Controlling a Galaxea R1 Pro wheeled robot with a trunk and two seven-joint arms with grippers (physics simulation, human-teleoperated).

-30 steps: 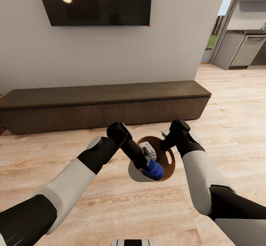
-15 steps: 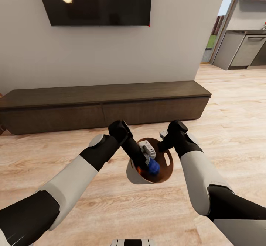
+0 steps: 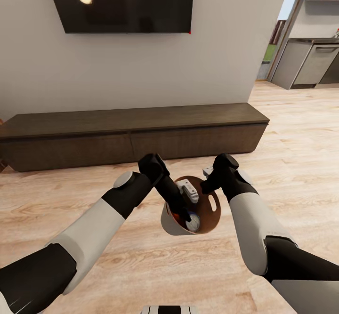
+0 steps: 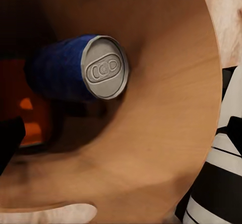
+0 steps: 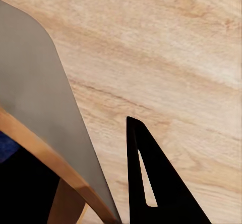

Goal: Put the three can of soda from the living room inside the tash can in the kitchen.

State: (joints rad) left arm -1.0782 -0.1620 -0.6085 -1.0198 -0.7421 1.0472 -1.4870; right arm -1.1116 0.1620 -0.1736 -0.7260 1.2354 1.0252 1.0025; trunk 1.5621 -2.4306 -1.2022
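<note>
The trash can [image 3: 170,222], pale grey outside and orange-brown inside, hangs tilted above the wood floor between my arms. My right gripper [image 3: 206,188] is shut on its rim; one black finger [image 5: 151,183] lies outside the grey wall [image 5: 35,78]. My left gripper [image 3: 187,209] reaches into the bin and stands open. The dark blue soda can [image 4: 60,75] lies loose on its side in the bin, its silvery top [image 3: 193,221] facing up. Beside it an orange can [image 4: 31,129] shows in shadow. The third can is hidden.
A long dark bench [image 3: 132,130] runs along the white wall ahead, under a black wall TV [image 3: 122,3]. At the far right an opening leads to grey kitchen cabinets [image 3: 313,62]. Light wood floor [image 3: 296,144] stretches to the right.
The blue can has left my left gripper and dropped deeper into the bin, turning so its silvery top shows. The bin stayed in about the same place.
</note>
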